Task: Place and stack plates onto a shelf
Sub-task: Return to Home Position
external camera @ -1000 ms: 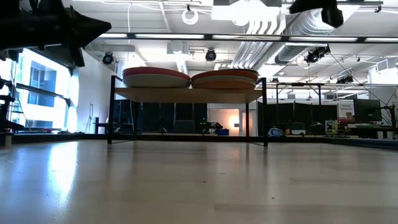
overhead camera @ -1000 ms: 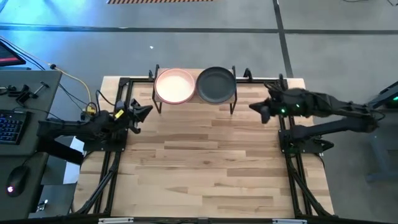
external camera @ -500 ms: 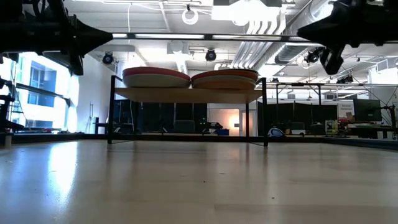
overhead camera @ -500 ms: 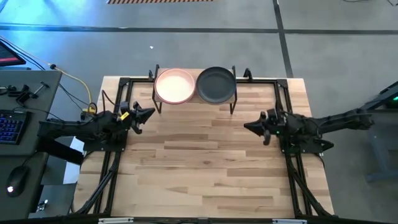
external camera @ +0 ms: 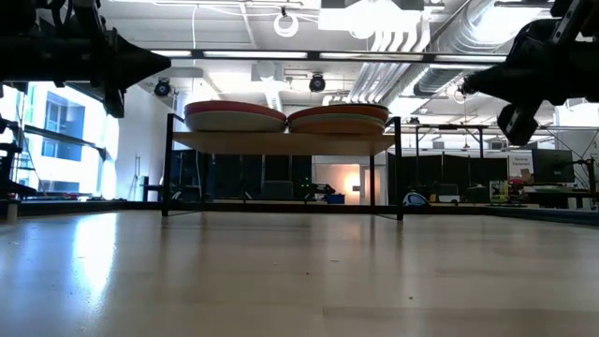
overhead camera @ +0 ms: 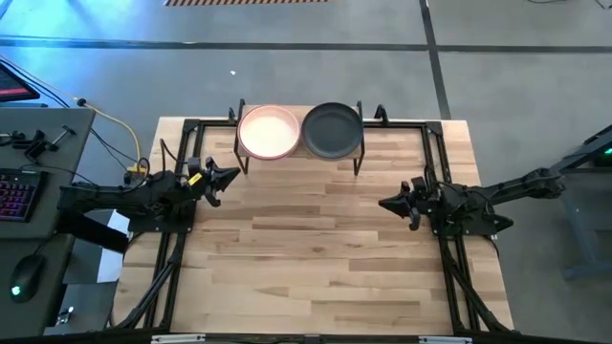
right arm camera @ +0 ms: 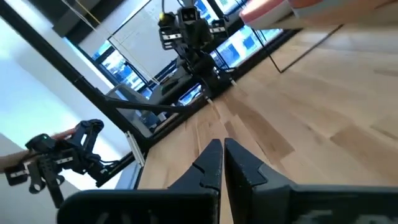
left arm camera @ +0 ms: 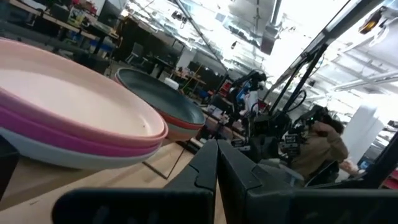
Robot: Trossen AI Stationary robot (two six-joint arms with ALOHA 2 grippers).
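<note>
- My left gripper [overhead camera: 229, 175] and right gripper [overhead camera: 384, 203] were pinched together, empty, at the table's [overhead camera: 316, 258] side edges.
- Only worry: a stray swing bumping the shelf [external camera: 281, 142], spilling the plates [overhead camera: 269, 131].

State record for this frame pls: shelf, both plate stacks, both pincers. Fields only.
shelf: small light-wood rack on black metal legs, far edge of wooden table
left stack: pale pink round matte plate on top, hot pink plate beneath
right stack: black round matte plate on top, orange plate beneath
left pincer: shut, empty, over table's left side, clear of shelf
right pincer: shut, empty, over table's right side, clear of shelf
plates off shelf: none visible
</note>
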